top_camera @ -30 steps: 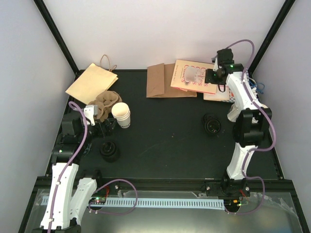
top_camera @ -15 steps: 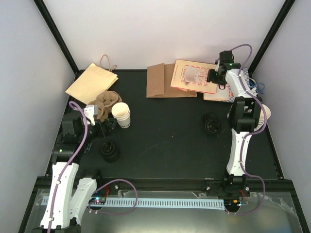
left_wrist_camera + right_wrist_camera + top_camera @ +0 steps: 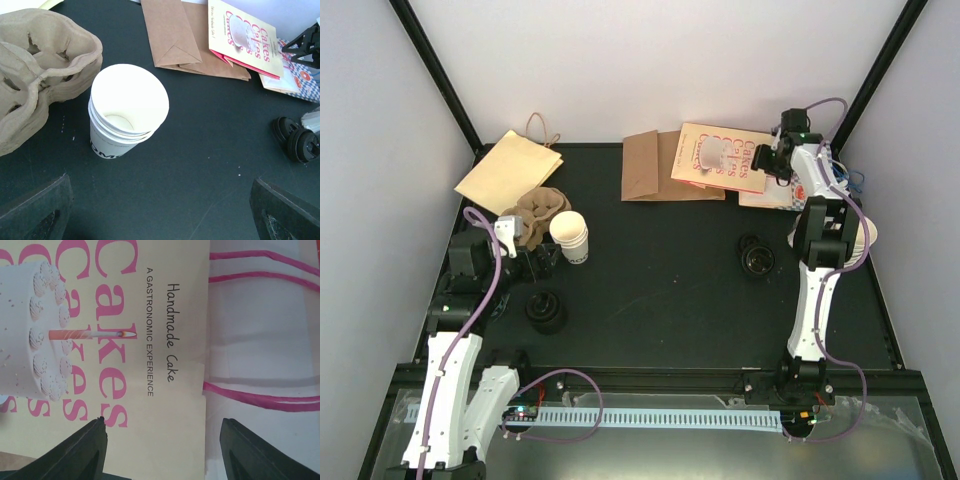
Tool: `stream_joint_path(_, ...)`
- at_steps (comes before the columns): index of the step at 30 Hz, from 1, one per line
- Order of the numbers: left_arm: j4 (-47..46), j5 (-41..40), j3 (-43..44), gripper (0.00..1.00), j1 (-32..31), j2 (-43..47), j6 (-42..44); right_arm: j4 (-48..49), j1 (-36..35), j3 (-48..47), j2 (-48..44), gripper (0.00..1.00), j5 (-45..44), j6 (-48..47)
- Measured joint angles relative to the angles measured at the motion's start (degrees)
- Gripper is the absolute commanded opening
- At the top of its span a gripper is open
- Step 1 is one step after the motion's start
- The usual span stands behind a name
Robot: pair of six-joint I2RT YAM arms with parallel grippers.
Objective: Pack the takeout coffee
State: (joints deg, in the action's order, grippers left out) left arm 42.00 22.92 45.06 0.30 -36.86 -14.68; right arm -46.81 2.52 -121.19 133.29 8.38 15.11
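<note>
The takeout coffee cup (image 3: pixel 570 238), white with dark print low on its side, stands upright at the left of the black table. In the left wrist view the cup (image 3: pixel 129 100) is up and left of my left gripper (image 3: pixel 160 220). That gripper is open with only bare table between its fingers. In the top view my left gripper (image 3: pixel 533 262) sits just left of the cup, apart from it. My right gripper (image 3: pixel 772 160) hovers at the far right over a flat cream bag printed "Cakes" (image 3: pixel 715 155). Its jaws stand open above the bag (image 3: pixel 125 340), holding nothing.
A brown pulp cup carrier (image 3: pixel 535 208) lies beside the cup. Flat brown bags (image 3: pixel 650 165) and a handled bag (image 3: pixel 508 170) lie at the back. Black lids rest at the right (image 3: pixel 756 257) and left (image 3: pixel 546 312). A white bag with a blue check pattern lies under the cake bag.
My right arm has come down lower over the cake bag, and its jaws have widened a little. The left arm and the cup have stayed put.
</note>
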Motion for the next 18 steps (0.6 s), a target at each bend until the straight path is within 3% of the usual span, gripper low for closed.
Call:
stream_joint_path(14,0.02,0.0,0.0,0.99,0.0,-0.02,0.13,0.61,1.01,-0.94,6.03,0.64,3.63,0.96)
stream_joint_path(18,0.0,0.0,0.0,0.99,0.0,-0.33,0.13,1.01,1.09,-0.94,6.73,0.59,5.57,0.94)
